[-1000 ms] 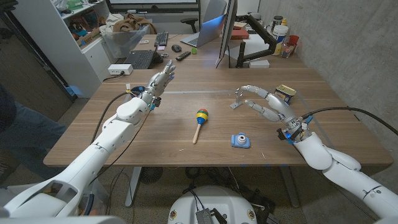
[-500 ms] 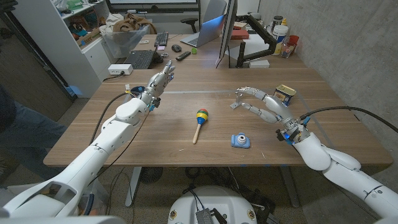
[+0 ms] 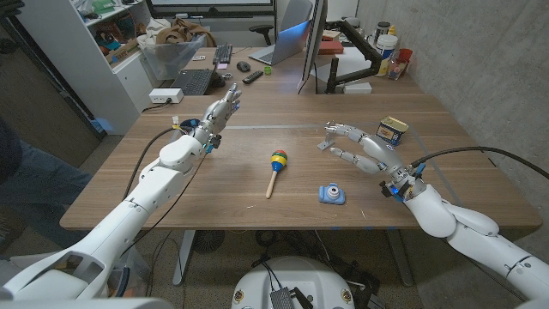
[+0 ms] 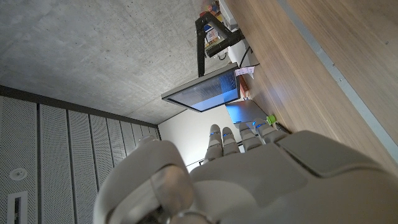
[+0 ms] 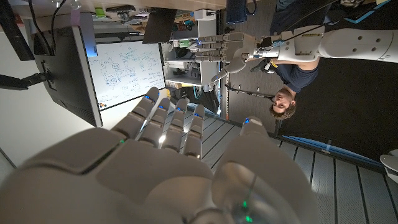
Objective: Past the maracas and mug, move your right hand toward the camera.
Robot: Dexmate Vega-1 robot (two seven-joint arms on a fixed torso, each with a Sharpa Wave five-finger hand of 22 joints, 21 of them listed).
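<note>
A maraca (image 3: 277, 162) with a striped head and wooden handle lies at the table's middle. A small blue toy camera (image 3: 332, 195) sits to its right, nearer the front edge. A dark and yellow rectangular container (image 3: 392, 129) stands at the right. My right hand (image 3: 356, 144) hovers open, fingers spread, between the container and the maraca, beyond the camera. Its back (image 5: 168, 168) fills the lower right wrist view. My left hand (image 3: 219, 112) stands open at the far left of the table, fingers stretched out, and its back (image 4: 249, 180) appears in the left wrist view.
A monitor (image 3: 310, 43) on an arm, keyboards (image 3: 223, 56), a laptop and a clear bin (image 3: 171, 47) crowd the table's far side. Shelves stand at the back left. A person's leg (image 3: 26, 176) is at the left edge. A person (image 5: 286, 93) shows in the right wrist view.
My right hand has dropped slightly, uncovering more of the container behind. The left arm, maraca and toy camera have not moved.
</note>
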